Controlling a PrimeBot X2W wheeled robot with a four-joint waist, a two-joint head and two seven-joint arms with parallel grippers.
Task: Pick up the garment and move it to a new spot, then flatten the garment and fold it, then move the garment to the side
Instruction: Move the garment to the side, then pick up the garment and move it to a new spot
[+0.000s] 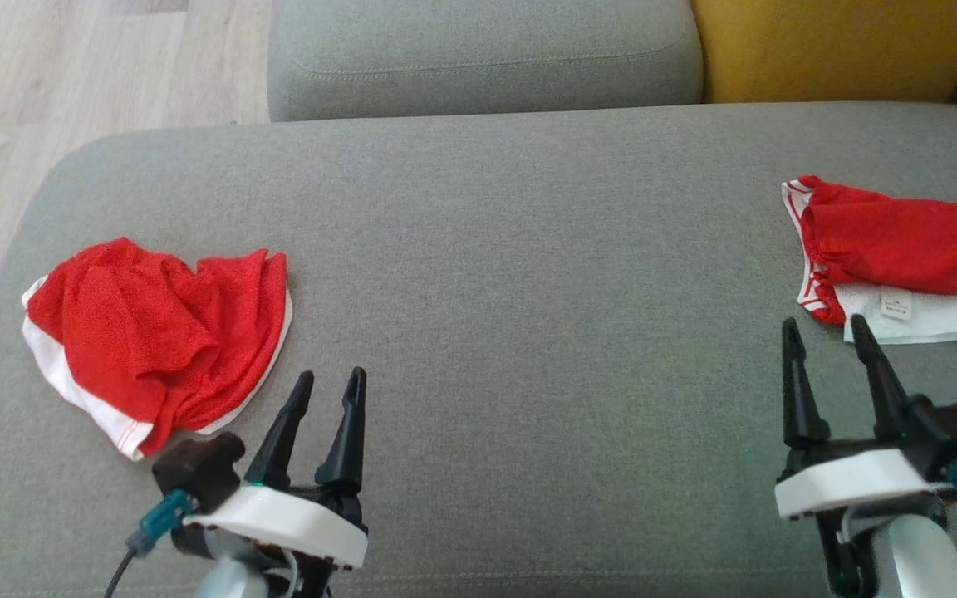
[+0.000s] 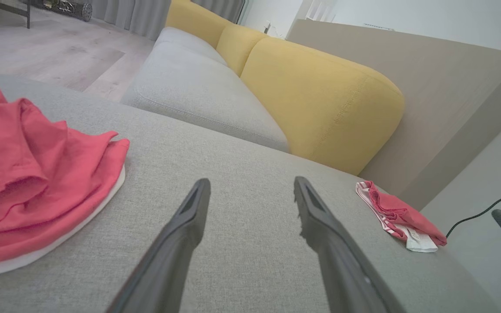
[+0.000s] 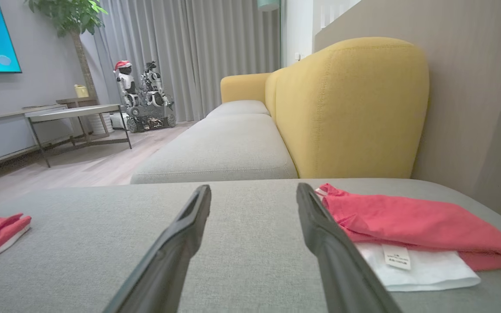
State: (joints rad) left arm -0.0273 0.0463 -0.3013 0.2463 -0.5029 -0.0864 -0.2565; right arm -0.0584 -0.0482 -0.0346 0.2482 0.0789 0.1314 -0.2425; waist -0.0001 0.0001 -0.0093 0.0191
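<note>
The left gripper (image 1: pixel 331 375) is seen low over the grey cushion (image 1: pixel 528 274), its two dark fingers spread apart with nothing held between them. Just to its left, and slightly ahead of the fingertips, the crumpled red garment (image 1: pixel 154 332) is found in a loose heap on the cushion, with white trim shown along its near edge. The gripper's body is close beside that hem, but no contact can be made out.

The right gripper (image 1: pixel 825 322) is likewise held open and empty above the cushion, well apart from the left one. Directly ahead of its fingertips and to their right, the folded red garment (image 1: pixel 902 241) is laid flat. A white layer is seen under it, and a small label (image 3: pixel 396 256) is attached to that layer. Whether the right-hand fingertip touches the white layer cannot be told.

Farther ahead of both grippers, a grey sofa seat (image 3: pixel 224 148) is set against the cushion, and a yellow backrest (image 3: pixel 355 108) is seen ahead and to the right. Ahead and to the left of the left gripper, pale wooden floor (image 1: pixel 71 66) is shown. Far ahead in the right wrist view, a low table (image 3: pixel 76 111) and grey curtains (image 3: pixel 189 52) are made out.
</note>
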